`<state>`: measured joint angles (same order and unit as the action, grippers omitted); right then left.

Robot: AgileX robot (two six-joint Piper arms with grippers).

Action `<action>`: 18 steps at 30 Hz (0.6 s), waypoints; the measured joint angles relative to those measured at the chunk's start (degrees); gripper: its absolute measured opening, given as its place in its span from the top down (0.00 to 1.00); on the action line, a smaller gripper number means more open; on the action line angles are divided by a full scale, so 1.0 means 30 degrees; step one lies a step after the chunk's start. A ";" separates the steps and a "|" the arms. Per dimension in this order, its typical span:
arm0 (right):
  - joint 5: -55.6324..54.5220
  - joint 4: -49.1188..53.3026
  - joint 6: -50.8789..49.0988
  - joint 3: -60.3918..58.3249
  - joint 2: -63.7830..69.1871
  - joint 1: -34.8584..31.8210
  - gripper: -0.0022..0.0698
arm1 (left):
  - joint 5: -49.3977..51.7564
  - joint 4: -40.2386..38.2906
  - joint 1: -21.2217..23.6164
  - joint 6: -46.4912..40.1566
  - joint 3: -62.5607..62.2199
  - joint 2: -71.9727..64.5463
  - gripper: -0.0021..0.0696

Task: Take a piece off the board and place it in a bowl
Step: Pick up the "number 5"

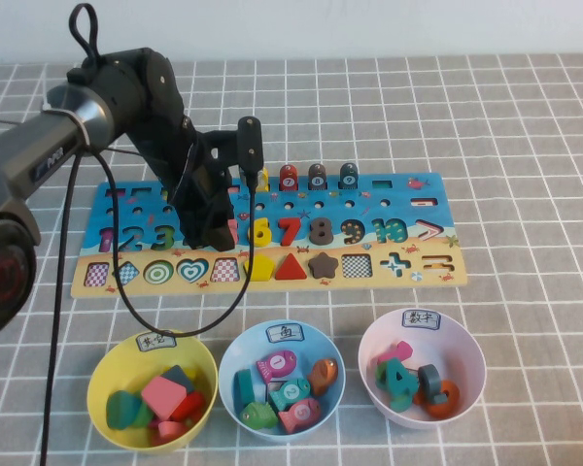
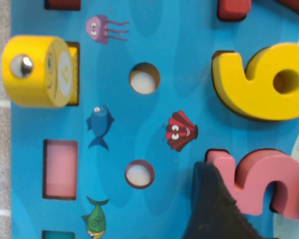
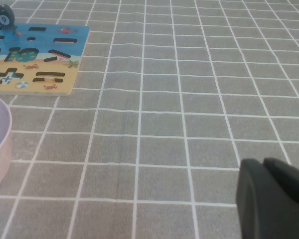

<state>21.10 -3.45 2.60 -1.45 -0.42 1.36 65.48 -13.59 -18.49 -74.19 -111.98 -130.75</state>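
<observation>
We have the left arm (image 1: 97,116) extended forward and angled down, its left gripper (image 1: 212,231) lowered at the board, one finger pad (image 2: 217,209) against the pink 5. Our right gripper (image 3: 271,199) hangs low above the table, fingers pressed together.

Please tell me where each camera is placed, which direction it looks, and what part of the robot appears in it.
High view: raised, angled down at the board; left arm shows, left gripper over the numerals.
Left wrist view: close above the pink 5 and yellow 6; both also in high view.
Right wrist view: low over the cloth; right gripper at the edge.
</observation>
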 joint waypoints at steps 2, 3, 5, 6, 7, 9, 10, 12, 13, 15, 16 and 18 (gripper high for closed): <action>0.0000 0.0000 0.0000 0.0000 0.0000 0.0000 0.99 | 0.0000 0.0000 0.0000 0.0000 0.0000 0.0000 0.52; 0.0000 0.0000 0.0000 0.0000 0.0000 0.0000 0.99 | 0.0000 0.0000 0.0000 0.0000 0.0000 0.0000 0.52; 0.0000 0.0000 0.0000 0.0000 0.0000 0.0000 0.99 | 0.0000 0.0027 0.0000 0.0000 0.0000 0.0000 0.52; 0.0000 0.0000 0.0000 0.0000 0.0000 0.0000 0.99 | 0.0000 0.0078 0.0000 0.0000 0.0000 0.0000 0.52; 0.0000 0.0000 0.0000 0.0000 0.0000 0.0000 0.99 | 0.0000 0.0126 0.0000 0.0000 0.0000 0.0000 0.52; 0.0000 -0.0008 0.0000 0.0000 0.0000 0.0000 0.99 | -0.0014 0.0213 0.0000 0.0000 0.0000 0.0000 0.52; 0.0000 -0.0008 0.0000 0.0000 0.0000 0.0000 0.99 | -0.0050 0.0210 0.0000 0.0000 0.0000 0.0000 0.52; 0.0000 -0.0008 0.0000 0.0000 0.0000 0.0000 0.99 | -0.0095 0.0210 0.0000 0.0000 0.0000 0.0000 0.52; 0.0000 -0.0008 0.0000 0.0000 0.0000 0.0000 0.99 | -0.0095 0.0210 0.0000 0.0000 0.0000 0.0000 0.52; 0.0000 -0.0008 0.0000 0.0000 0.0000 0.0000 0.99 | -0.0095 0.0210 0.0000 0.0000 0.0000 0.0000 0.52; 0.0000 -0.0008 0.0000 0.0000 0.0000 0.0000 0.99 | -0.0095 0.0210 0.0000 0.0000 0.0000 0.0000 0.52; 0.0000 -0.0008 0.0000 0.0000 0.0000 0.0000 0.99 | -0.0095 0.0210 0.0000 0.0000 0.0000 0.0000 0.52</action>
<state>21.10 -3.47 2.60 -1.45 -0.42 1.36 65.19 -12.96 -18.49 -74.19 -111.98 -130.75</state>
